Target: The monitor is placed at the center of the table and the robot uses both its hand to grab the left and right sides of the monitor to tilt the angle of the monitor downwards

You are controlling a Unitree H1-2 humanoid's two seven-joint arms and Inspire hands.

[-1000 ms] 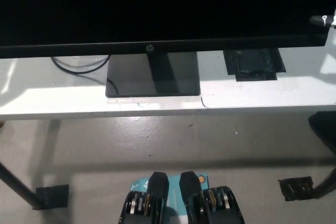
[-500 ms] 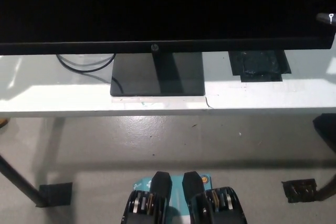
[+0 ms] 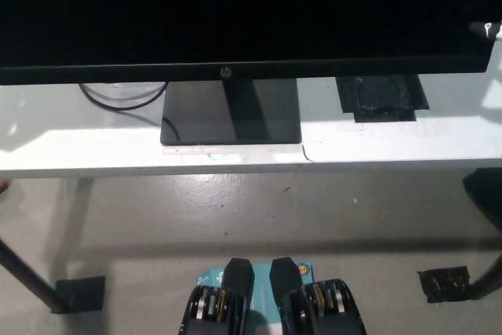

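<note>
Monitor: The monitor (image 3: 235,13) is big, black and switched off. It fills the whole top of the picture. It has a thin bottom edge with a small logo in the middle.
Where it is: It stands on the white table (image 3: 392,143), on a flat dark stand (image 3: 231,119) near the table's front edge.
Long way: The monitor runs from side to side. Its left end goes off the picture. Its right end is just inside the picture's right edge.
Left hand: The white left hand is not in the picture, so I cannot say what its fingers are doing.
Right hand: I cannot see it clearly. A small dark shape with a pale tip (image 3: 486,30) sits at the monitor's right end. It may be part of the black hand, but I cannot tell. I also cannot tell if the fingers are loose, closed or holding on.
What matters next: Each hand needs to be on its own end of the monitor, one far left and one far right. From here I cannot tell which hand is nearer.
The push: I think the top must tip forward while the stand stays flat on the table.
Other things: A black cable (image 3: 118,101) loops behind the stand on the left. A black tape patch (image 3: 382,98) is stuck on the table to the right.
Watch out: The stand is close to the front edge, so I think a hard pull could slide it.
</note>
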